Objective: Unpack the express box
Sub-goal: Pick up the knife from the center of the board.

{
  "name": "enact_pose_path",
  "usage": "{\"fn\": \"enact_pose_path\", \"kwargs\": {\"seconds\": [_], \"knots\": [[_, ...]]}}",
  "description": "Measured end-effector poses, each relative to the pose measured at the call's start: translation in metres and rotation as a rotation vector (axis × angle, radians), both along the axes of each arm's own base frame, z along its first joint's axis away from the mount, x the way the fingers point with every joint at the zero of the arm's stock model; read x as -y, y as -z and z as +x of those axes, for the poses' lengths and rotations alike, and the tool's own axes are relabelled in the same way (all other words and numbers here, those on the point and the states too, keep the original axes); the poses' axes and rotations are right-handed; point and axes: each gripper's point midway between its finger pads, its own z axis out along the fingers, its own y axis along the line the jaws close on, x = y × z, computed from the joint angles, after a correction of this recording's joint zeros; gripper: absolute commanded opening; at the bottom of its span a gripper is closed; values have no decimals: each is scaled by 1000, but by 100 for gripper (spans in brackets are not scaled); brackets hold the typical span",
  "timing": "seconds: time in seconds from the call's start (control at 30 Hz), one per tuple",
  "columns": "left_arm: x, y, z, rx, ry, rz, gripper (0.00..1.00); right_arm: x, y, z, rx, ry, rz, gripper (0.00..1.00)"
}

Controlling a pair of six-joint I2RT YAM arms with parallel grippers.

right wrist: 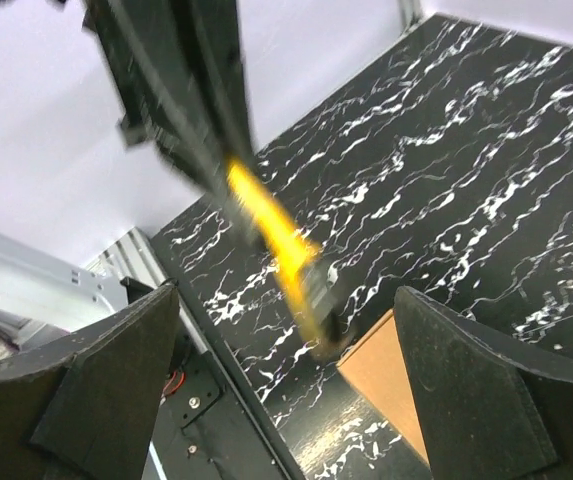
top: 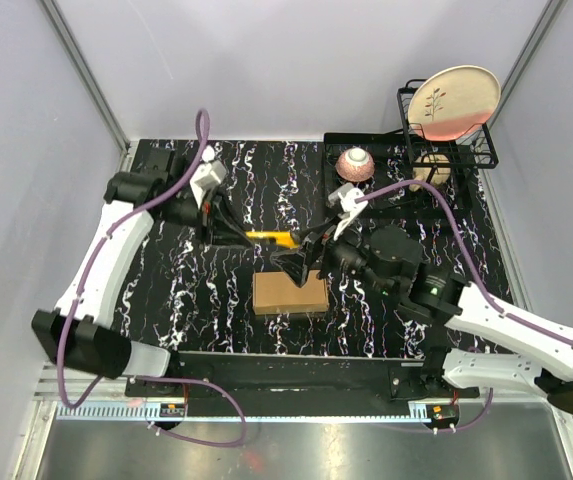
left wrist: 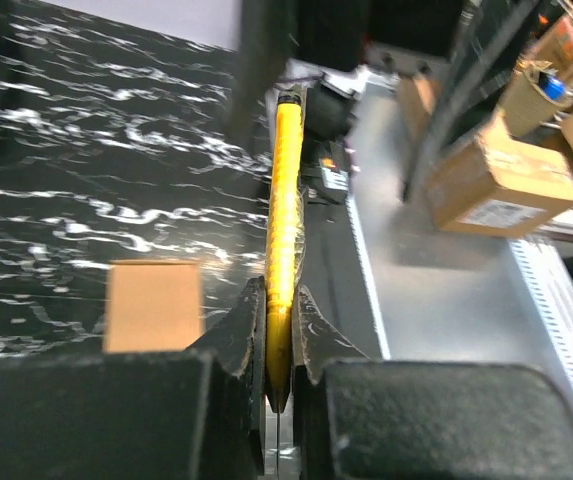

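Right gripper (top: 304, 265) gaping over the box (top: 290, 293); left gripper (left wrist: 279, 300) clamped on the knife (left wrist: 284, 200).
Box lies flat and shut near the table's (top: 166, 290) near edge, about mid-width. It is likely light, stiff cardboard that slides on the glossy top and dents if squeezed, so pin it from above or grip across its short sides. Knife is held just beyond its far edge.

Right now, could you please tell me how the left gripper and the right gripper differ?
The left gripper is shut on the yellow utility knife; the right gripper is wide open, holding nothing. The left gripper hangs beyond the express box, the right gripper over its far edge. Both have black fingers.
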Motion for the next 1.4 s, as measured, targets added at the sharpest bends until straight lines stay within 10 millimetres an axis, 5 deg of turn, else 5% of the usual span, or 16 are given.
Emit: {"fn": "enact_pose_path", "kwargs": {"seconds": [0.13,0.47,0.7,0.93,1.4], "knots": [[-6,3,42,51,-52,-9,0,-13,23,1,-59,-57,20,89],[-9,2,27,98,-42,-24,0,-37,9,1,-54,-127,167,85],[-9,2,25,101,-40,-25,0,-46,32,11,-89,-134,202,70],[-9,6,24,84,-40,-22,0,-45,16,7,-63,-158,281,54],[-9,4,15,70,-33,-34,0,-45,18,10,-65,-152,290,22]]}}
